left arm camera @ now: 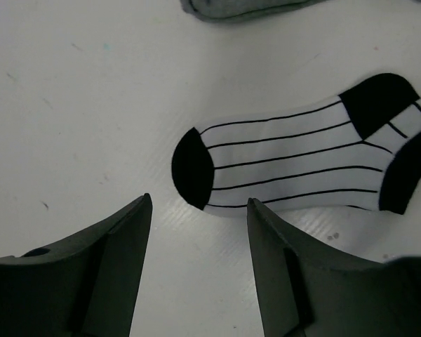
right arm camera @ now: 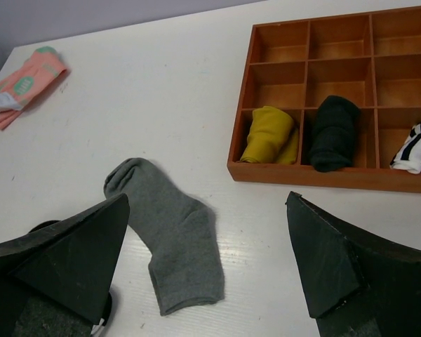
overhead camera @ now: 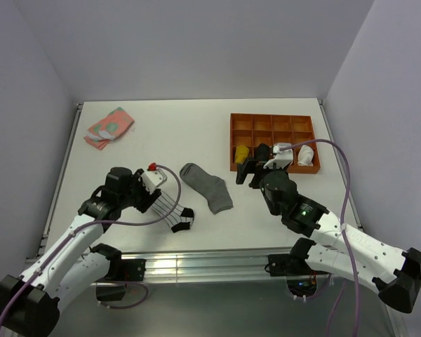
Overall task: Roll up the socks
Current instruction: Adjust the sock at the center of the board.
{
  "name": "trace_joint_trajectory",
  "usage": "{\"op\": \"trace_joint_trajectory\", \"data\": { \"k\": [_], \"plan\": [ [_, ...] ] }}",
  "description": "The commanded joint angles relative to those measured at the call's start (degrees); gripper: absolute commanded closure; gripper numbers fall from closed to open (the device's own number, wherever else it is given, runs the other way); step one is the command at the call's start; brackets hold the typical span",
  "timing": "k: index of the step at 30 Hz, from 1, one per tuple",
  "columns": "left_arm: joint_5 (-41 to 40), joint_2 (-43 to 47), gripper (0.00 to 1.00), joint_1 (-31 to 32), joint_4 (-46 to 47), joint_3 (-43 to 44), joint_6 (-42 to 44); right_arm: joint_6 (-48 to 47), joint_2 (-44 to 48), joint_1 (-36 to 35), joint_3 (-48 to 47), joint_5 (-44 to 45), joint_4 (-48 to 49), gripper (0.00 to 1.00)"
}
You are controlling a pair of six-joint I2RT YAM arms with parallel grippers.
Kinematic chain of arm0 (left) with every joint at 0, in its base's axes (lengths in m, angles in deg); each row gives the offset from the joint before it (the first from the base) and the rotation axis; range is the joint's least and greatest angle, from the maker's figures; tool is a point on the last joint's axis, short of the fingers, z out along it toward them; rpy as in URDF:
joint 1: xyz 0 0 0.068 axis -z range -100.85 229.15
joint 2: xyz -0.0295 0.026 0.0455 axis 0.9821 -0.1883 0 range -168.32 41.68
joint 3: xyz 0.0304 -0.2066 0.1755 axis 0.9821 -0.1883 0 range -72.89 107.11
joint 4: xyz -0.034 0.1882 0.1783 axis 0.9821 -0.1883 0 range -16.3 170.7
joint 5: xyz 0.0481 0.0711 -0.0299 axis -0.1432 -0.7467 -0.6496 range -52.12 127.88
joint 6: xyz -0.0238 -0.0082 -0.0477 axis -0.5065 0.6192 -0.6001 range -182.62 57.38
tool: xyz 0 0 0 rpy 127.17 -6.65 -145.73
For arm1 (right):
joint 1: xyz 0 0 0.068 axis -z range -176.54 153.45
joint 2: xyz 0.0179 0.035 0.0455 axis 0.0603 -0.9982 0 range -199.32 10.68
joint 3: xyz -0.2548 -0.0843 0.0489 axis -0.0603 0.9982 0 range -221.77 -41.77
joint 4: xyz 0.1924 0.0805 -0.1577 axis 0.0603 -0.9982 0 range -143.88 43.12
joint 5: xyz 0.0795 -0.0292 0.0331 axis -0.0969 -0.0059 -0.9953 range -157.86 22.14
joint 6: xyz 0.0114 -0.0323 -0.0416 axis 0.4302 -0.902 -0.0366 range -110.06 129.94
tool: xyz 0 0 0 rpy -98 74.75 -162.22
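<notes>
Just ahead of the spread, empty left gripper (left arm camera: 196,207), the striped sock (left arm camera: 295,168) is seen lying flat. Between the widely parted fingers of the right gripper (right arm camera: 208,203), the grey sock (right arm camera: 172,239) lies unrolled. No rolling is judged begun; all of it remains.

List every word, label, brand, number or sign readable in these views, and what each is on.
None can be read.
The pink socks carry green and white patches, too blurred to tell whether they are lettering.
The striped sock, grey sock and wooden tray show no print.
</notes>
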Motion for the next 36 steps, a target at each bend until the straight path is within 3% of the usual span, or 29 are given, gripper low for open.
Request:
{"op": "trace_joint_trajectory", "data": {
  "k": [1, 9, 16, 28, 34, 36],
  "plan": [
    [2.64, 2.95, 0.38, 3.25, -1.36, -0.31, -1.07, 1.80, -1.07, -0.16, -0.09, -0.39, 3.15, 0.00],
    [8.35, 1.30, 0.43, 11.61, -2.15, -0.48, 0.85, 2.68, -3.19, -0.16, -0.97, -0.13, 2.54, 0.02],
    [5.55, -5.55, 0.51, 21.89, 4.00, -1.89, -4.40, 3.83, -1.79, -0.07, 0.26, 1.37, 2.01, 0.02],
    [4.05, -17.86, 0.61, 25.15, 8.75, 4.61, -12.77, 4.09, -0.82, -0.16, 0.26, 2.77, 0.60, 0.02],
    [0.71, -20.59, 0.64, 24.89, 8.58, 6.64, -14.27, 3.48, -0.29, -0.07, -0.09, 3.39, -0.54, 0.02],
    [0.44, -19.81, 0.63, 21.92, 7.70, 6.99, -13.04, 3.30, 0.23, -0.07, -0.18, 3.30, -0.98, 0.02]
  ]
}}
